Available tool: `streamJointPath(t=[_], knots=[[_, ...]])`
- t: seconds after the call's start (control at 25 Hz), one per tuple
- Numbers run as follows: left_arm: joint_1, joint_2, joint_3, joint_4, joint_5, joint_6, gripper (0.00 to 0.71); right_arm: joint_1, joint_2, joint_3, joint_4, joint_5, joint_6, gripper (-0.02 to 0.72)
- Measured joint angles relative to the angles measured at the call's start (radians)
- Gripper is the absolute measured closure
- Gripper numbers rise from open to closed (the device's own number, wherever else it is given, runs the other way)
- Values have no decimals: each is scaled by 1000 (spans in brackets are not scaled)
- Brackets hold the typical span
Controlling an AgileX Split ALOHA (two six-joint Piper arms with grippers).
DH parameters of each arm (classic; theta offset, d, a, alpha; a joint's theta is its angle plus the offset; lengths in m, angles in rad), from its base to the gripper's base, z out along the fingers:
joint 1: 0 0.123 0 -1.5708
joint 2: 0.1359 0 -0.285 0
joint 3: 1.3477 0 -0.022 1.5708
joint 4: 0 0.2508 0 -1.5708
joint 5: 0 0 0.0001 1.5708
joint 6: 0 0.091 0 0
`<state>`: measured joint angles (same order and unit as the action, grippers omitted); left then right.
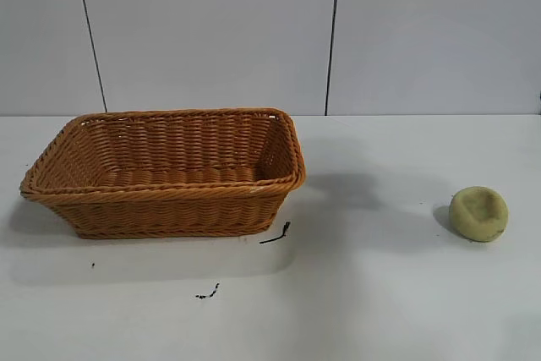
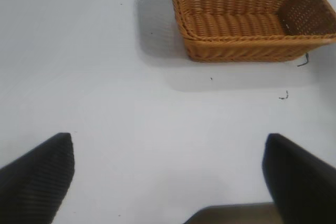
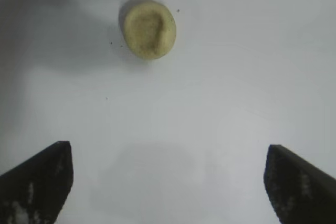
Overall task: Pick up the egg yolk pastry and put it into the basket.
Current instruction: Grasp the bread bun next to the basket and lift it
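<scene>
The egg yolk pastry (image 1: 479, 213), a small pale yellow-green dome with a dented top, lies on the white table at the right. It also shows in the right wrist view (image 3: 149, 29), some way ahead of my right gripper (image 3: 168, 153), which is open and empty above the table. The orange-brown wicker basket (image 1: 169, 200) stands empty at the left of the table. It also shows in the left wrist view (image 2: 252, 51), far ahead of my left gripper (image 2: 168, 148), which is open and empty. Neither gripper shows in the exterior view.
Small dark scraps lie on the table in front of the basket, one by its front right corner (image 1: 277, 234) and one nearer the front edge (image 1: 208, 292). A grey panelled wall (image 1: 211, 31) stands behind the table.
</scene>
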<state>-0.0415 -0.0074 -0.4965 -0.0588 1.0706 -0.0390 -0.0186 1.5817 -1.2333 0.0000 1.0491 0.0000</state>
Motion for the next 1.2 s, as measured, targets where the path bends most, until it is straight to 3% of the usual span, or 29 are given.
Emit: streamJointPath(t=[0.4, 1.2], knots=[[0, 0, 0, 0, -1, 0, 15, 99, 326, -275, 0, 17, 0, 26], [0, 0, 0, 0, -1, 0, 15, 102, 605, -287, -29, 19, 15, 26]])
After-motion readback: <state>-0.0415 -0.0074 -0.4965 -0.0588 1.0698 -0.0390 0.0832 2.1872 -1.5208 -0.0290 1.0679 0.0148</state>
